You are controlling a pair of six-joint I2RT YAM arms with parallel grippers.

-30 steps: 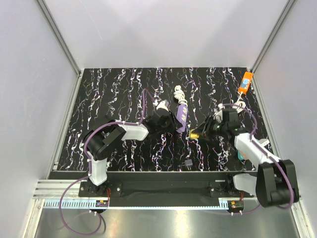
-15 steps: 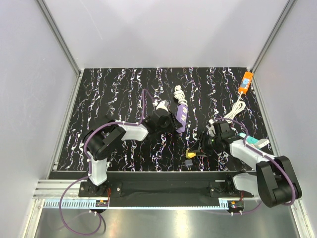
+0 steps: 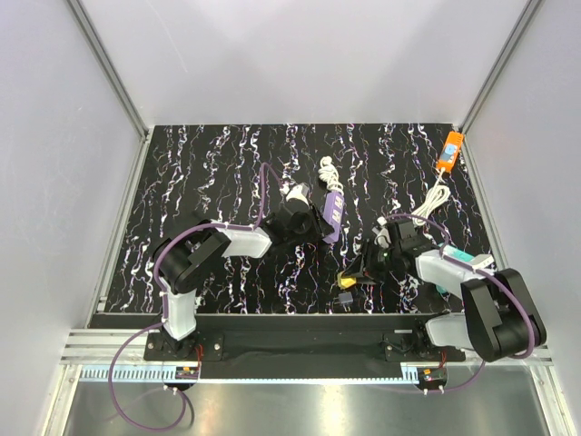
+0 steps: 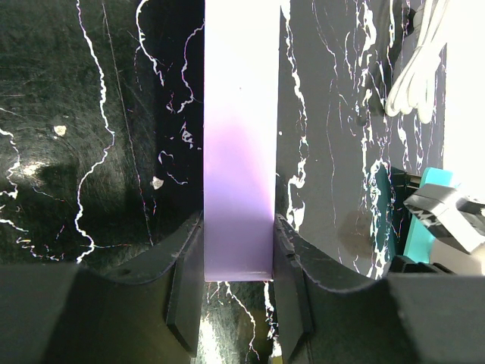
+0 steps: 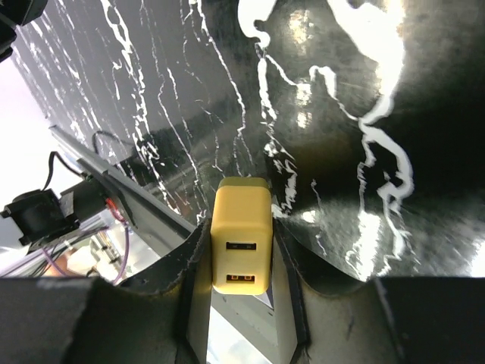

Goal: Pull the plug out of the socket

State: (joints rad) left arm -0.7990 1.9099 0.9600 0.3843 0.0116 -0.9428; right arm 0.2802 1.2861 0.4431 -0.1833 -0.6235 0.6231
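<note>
Pulled back toward the near edge of the black marbled table, the right arm sits folded low, right gripper clamped on the yellow plug, well apart from the purple socket strip that the left gripper, on the outstretched left arm, clasps at one end

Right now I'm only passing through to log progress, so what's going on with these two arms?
The left arm has its jaws shut on the purple power strip, holding it down on the table. The right arm has its jaws shut on the yellow plug. The plug is out of the strip and well apart from it, held low near the table's front edge. So the pull looks done, with both things in hand.
</note>
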